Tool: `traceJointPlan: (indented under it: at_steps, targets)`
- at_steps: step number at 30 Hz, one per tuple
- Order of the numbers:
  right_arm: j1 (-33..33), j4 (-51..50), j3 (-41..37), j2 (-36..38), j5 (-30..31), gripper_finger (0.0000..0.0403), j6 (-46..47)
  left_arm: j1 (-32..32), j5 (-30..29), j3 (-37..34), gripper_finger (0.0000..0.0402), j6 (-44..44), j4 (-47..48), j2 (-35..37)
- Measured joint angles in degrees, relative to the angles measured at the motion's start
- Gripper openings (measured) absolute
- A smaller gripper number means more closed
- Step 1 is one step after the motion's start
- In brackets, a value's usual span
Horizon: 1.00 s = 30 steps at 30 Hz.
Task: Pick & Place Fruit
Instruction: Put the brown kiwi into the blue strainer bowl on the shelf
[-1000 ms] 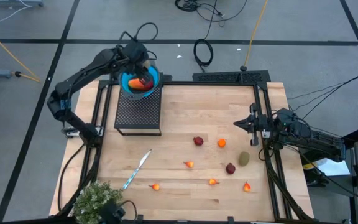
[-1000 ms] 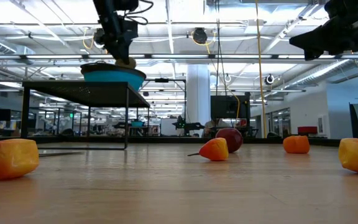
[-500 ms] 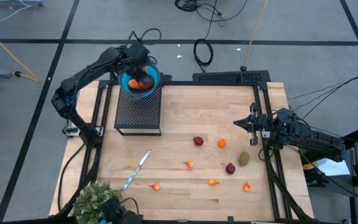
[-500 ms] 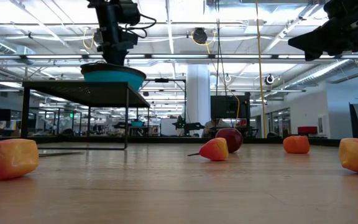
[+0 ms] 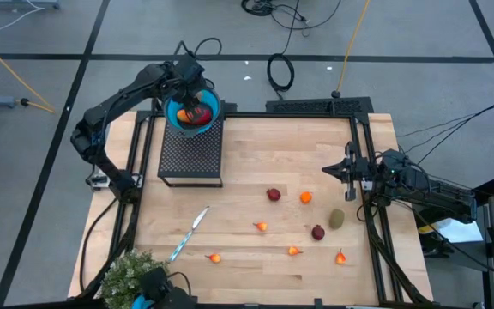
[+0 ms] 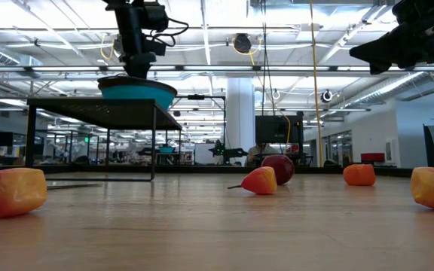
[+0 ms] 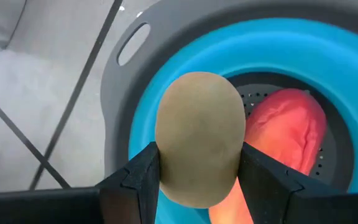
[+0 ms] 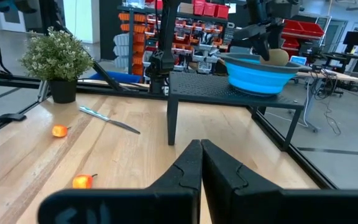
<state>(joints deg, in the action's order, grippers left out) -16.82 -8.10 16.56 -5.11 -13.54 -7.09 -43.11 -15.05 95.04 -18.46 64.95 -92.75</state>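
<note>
Left claw (image 7: 197, 168), gripping an olive-brown oval fruit (image 7: 199, 146) over the blue collapsible bowl (image 5: 208, 109) at eleven o'clock, should release next.

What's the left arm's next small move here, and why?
Probably open the left end effector and drop the olive-brown oval fruit. It is clamped between the fingers directly over the blue bowl, where the long red-orange piece already lies. The right end effector waits shut at the table's right edge.
</note>
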Motion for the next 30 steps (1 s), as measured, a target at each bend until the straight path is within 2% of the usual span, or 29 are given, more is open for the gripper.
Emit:
traceJointPlan:
  at_steps: [4, 10, 23, 26, 30]
  targets:
    - [0.00, 0.00, -0.01, -0.01, 0.00, 0.0000, 0.00, 0.00, 0.03, 0.00, 0.0177, -3.27, -0.04, 0.00]
    - [0.00, 0.02, 0.00, 0.01, 0.00, 0.0000, 0.00, 0.04, 0.04, 0.00, 0.0184, -3.56, -0.04, 0.02]
    - [0.00, 0.09, 0.00, -0.01, -0.02, 0.0000, 0.00, 0.04, -0.04, -0.02, 0.0283, -3.62, -0.07, 0.02]
    - [0.00, 0.11, -0.02, 0.01, -0.02, 0.0000, 0.01, 0.51, -3.29, -0.02, 0.0298, -4.00, -0.21, 0.20]
    - [0.00, 0.13, 0.00, -0.01, -0.02, 0.0000, 0.02, 2.65, -11.58, -0.04, 0.0304, -2.79, -1.41, 1.66]
